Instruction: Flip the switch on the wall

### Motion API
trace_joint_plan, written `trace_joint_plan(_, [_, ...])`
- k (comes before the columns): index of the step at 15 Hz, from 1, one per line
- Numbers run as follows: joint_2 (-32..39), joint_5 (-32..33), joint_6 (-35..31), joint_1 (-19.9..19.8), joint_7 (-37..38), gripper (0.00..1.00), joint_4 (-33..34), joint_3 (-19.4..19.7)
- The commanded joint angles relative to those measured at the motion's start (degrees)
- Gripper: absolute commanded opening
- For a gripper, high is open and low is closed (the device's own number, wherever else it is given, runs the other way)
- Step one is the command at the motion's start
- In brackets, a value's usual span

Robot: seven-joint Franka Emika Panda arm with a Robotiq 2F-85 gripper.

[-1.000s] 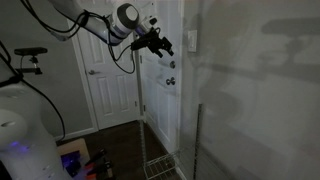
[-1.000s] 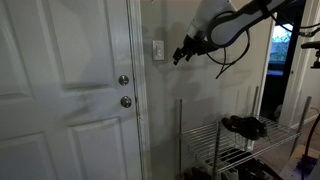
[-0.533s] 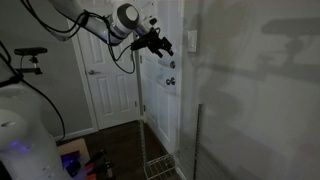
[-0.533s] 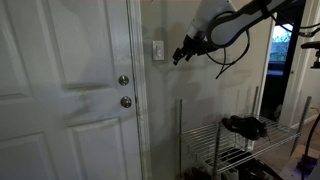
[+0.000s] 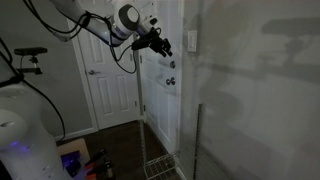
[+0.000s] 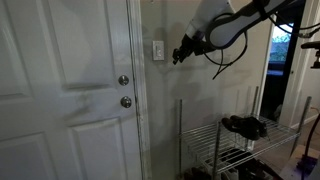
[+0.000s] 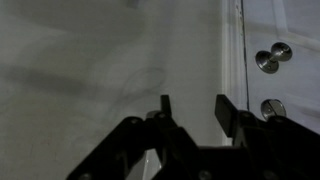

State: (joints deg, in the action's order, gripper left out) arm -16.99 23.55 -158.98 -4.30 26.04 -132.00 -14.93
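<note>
The switch (image 5: 190, 41) is a small white upright plate on the pale wall (image 5: 260, 95), just beside the door frame; it also shows in an exterior view (image 6: 158, 50). My gripper (image 5: 161, 45) hangs in the air a short way in front of the switch, apart from it, as an exterior view (image 6: 180, 55) also shows. In the wrist view the gripper (image 7: 196, 108) is open and empty, its two dark fingers pointing at the bare wall (image 7: 90, 60). The switch does not show clearly in the wrist view.
A white panelled door (image 6: 60, 90) with a metal deadbolt (image 6: 124, 80) and knob (image 6: 126, 101) stands beside the switch; both fittings show in the wrist view (image 7: 273, 57). A wire shoe rack (image 6: 225, 140) stands below the arm. Another door (image 5: 105, 80) is further back.
</note>
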Motion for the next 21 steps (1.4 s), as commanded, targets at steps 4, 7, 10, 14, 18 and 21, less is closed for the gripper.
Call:
trace_joint_plan(4, [3.51,10.09,-11.04,-7.43,11.34,0.04,1.81,-4.26])
trace_joint_plan(7, [5.12,16.48,-14.07,-11.92,16.89,0.00,3.82,-6.95])
trace_joint_plan(10, [7.34,23.57,-14.95,-16.04,21.67,0.04,7.26,-9.91])
trace_joint_plan(14, [10.79,33.28,-14.14,-19.13,27.80,0.03,12.85,-13.08])
trace_joint_plan(18, [14.24,42.71,-13.26,-19.71,34.40,0.04,17.98,-14.49])
trace_joint_plan(21, [16.51,48.75,-12.80,-19.13,38.99,0.03,20.92,-14.51])
